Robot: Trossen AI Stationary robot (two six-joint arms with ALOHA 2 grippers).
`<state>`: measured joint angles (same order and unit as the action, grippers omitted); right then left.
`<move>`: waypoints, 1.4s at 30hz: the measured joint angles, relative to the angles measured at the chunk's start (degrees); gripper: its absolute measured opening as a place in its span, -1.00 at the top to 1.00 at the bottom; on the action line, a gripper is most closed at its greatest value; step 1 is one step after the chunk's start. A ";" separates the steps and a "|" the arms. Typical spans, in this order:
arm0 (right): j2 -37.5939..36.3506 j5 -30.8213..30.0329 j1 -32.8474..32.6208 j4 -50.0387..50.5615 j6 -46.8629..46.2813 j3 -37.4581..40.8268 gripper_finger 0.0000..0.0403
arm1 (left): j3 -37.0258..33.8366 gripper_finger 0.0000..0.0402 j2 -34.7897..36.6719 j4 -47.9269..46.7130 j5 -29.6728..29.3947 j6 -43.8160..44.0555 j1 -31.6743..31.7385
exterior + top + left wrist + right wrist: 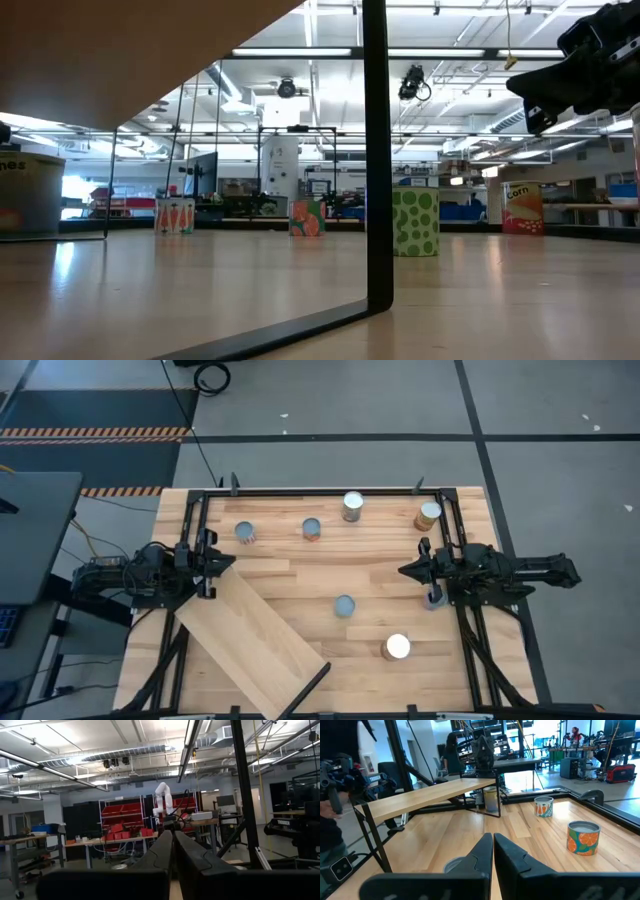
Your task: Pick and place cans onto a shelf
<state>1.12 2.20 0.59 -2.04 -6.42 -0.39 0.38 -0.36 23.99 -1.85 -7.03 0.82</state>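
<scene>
While both grippers, left [222, 565] and right [408, 571], hover closed and empty, seven cans [345, 606] stand on the table [290, 575]; the shelf [250, 630] spans its front-left corner, bare.

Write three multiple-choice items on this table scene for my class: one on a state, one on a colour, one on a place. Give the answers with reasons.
1. The right gripper has its jaws:
A. shut, holding nothing
B. shut on a can
C. wide open

2. The spots on the spotted can are:
A. red
B. blue
C. green

3. One end of the shelf lies beside:
A. the right gripper
B. the left gripper
C. the gold-topped can

Answers:
1 A: the right wrist view shows the two fingers meeting with nothing between them.
2 C: the low view shows green dots on a paler green label.
3 B: the high view shows the plank running diagonally from just under the left gripper.
</scene>
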 joint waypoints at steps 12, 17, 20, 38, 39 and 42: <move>0.00 0.01 -0.01 0.00 0.00 -0.01 0.89 | -0.02 0.88 0.02 2.38 -0.04 -21.17 0.09; -0.02 0.01 -0.01 0.00 0.00 -0.01 0.89 | 0.00 0.88 0.02 3.32 -0.75 -2.07 0.09; -0.01 0.00 -0.01 0.00 0.00 -0.02 0.89 | -0.02 0.88 0.01 1.98 -1.43 11.59 0.08; 0.00 0.00 -0.01 0.00 0.00 -0.01 0.89 | 30.13 0.88 -29.35 -38.01 -12.02 30.56 1.43; 0.00 0.00 -0.01 0.00 0.00 -0.01 0.89 | 32.19 0.88 -32.15 -40.60 -12.66 31.37 2.21; -0.02 0.00 0.00 0.00 0.00 -0.01 0.89 | 37.96 0.87 -39.91 -49.97 -14.25 34.01 5.96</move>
<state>1.10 2.20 0.59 -2.04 -6.42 -0.39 38.35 -40.27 -25.98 -16.10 26.98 6.78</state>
